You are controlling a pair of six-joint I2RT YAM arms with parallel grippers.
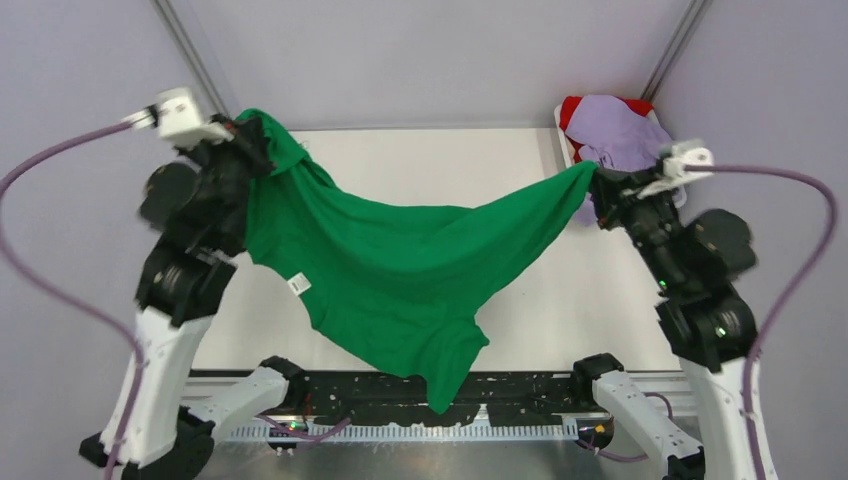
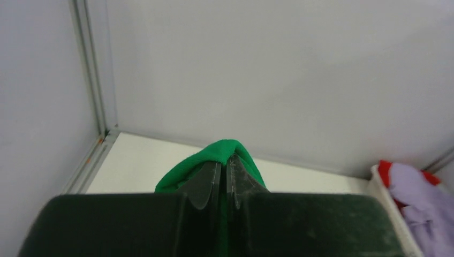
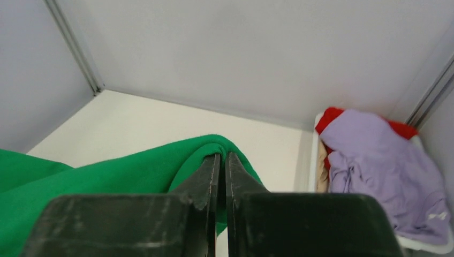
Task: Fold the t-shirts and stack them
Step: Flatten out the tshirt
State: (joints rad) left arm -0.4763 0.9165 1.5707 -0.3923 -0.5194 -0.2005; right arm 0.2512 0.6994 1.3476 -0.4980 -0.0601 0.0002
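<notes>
green shirt [image 1: 400,270], lavender shirt [image 1: 620,135], red shirt [image 1: 572,108]

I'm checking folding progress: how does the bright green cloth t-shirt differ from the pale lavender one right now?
The bright green cloth t-shirt hangs spread between the left claw and right claw, both shut on it; the pale lavender cloth t-shirt lies crumpled and ungripped. The green one sags over the white table; the lavender one sits in the white tray atop a red shirt. Both are unfolded.

Here's the black-and-white left arm [image 1: 190,250] and matching right arm [image 1: 700,270]: rounded black joint housings on white lower links. Purple-grey cables [image 1: 770,173] loop from white wrist camera blocks [image 1: 182,113]. Left gripper [image 2: 225,166], right gripper [image 3: 222,160]: dark tapered fingers [image 2: 206,184].
</notes>
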